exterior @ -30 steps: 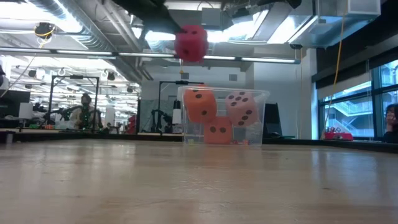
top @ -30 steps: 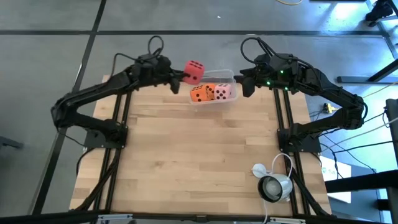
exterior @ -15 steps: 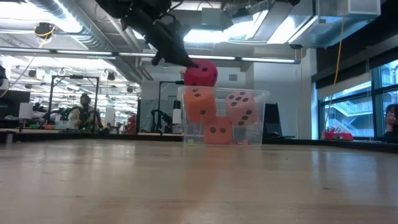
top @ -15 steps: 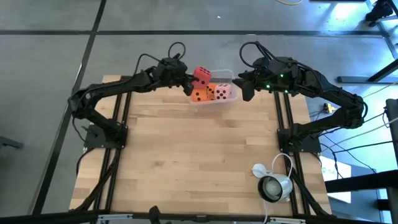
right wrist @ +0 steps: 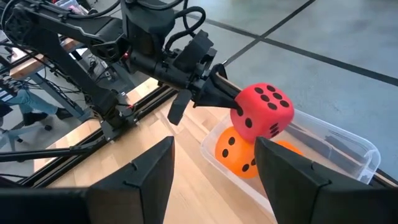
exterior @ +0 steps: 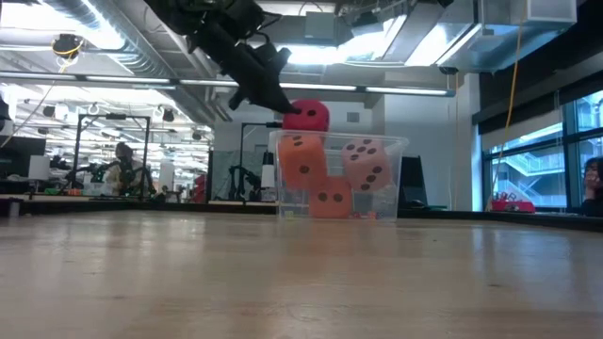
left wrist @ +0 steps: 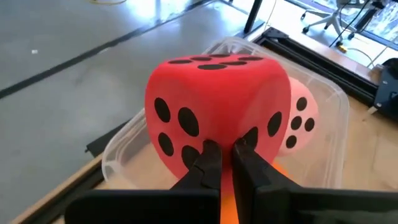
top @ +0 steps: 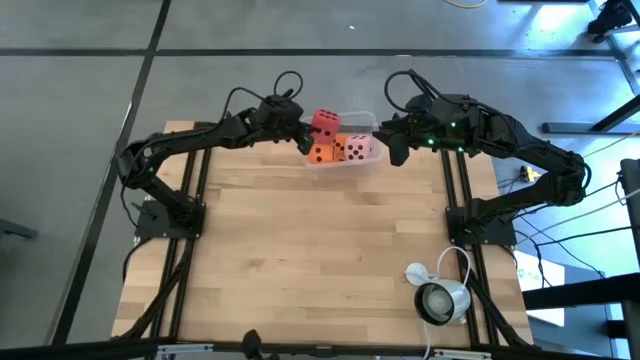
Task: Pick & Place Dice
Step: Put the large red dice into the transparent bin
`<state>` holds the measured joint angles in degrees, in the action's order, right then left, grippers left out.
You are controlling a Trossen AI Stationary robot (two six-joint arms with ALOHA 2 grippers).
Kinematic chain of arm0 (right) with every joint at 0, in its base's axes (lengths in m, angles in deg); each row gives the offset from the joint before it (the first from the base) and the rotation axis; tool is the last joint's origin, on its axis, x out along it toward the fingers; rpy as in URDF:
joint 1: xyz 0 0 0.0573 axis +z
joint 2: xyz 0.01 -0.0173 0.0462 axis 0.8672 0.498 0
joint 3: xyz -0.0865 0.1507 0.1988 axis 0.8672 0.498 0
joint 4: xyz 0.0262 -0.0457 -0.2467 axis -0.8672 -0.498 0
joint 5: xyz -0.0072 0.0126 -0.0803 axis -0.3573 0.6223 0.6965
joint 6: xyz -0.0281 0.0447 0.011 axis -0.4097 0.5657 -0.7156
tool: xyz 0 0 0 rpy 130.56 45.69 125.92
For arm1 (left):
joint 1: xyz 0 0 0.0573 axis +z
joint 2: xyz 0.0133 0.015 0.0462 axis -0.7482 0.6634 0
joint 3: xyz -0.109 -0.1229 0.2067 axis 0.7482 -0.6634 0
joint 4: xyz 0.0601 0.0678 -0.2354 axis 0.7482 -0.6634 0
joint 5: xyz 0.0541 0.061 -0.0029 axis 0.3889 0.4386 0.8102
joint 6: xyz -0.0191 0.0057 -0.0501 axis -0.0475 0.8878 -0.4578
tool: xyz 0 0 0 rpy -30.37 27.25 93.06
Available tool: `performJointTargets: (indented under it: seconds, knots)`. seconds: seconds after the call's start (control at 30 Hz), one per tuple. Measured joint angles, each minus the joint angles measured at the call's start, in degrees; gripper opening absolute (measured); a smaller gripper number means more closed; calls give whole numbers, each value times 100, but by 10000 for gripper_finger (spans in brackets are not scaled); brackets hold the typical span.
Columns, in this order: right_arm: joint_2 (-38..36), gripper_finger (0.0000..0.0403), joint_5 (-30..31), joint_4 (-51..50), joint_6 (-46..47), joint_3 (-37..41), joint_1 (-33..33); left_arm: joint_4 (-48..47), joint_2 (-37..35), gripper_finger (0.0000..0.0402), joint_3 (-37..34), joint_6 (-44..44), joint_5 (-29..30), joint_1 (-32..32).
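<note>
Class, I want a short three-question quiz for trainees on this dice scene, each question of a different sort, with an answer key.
1. True or false: the left gripper is shut on the red die.
2. Multiple choice: how many dice already lie inside the clear tub? A) one B) two C) three
3. Short answer: where is the right gripper, and does it hold anything?

Key:
1. True. Its fingertips pinch the red die's edge above the tub.
2. C. Two orange dice and a pale pink die.
3. Beside the tub's right end, fingers apart, holding nothing.
</note>
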<state>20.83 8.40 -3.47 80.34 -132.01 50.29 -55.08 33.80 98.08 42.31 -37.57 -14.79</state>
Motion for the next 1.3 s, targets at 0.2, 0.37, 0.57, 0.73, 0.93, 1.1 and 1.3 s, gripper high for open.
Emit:
performJointTargets:
  seconds: [0.2, 0.37, 0.57, 0.73, 0.93, 1.1, 1.3]
  knots:
    - [0, 221, 0, 0, 0, 0, 0, -398, 0, 1, 0, -128, 48, -5]
    - [0, 221, 0, 0, 0, 0, 0, -490, 0, 1, 0, -97, 94, -15]
    - [0, 221, 0, 0, 0, 0, 0, -517, 3, 1, -4, -63, 283, -8]
    - [0, 221, 0, 1, 0, 1, 0, -376, 11, 1, -7, -43, 285, 25]
    - [0, 221, 0, 0, 0, 0, 0, -203, 11, 1, -7, -38, 286, 24]
    - [0, 221, 0, 0, -2, 0, 0, -197, 11, 1, -7, -29, 289, 26]
    - [0, 221, 0, 0, -2, 0, 0, -177, 10, 1, -7, -34, 252, 25]
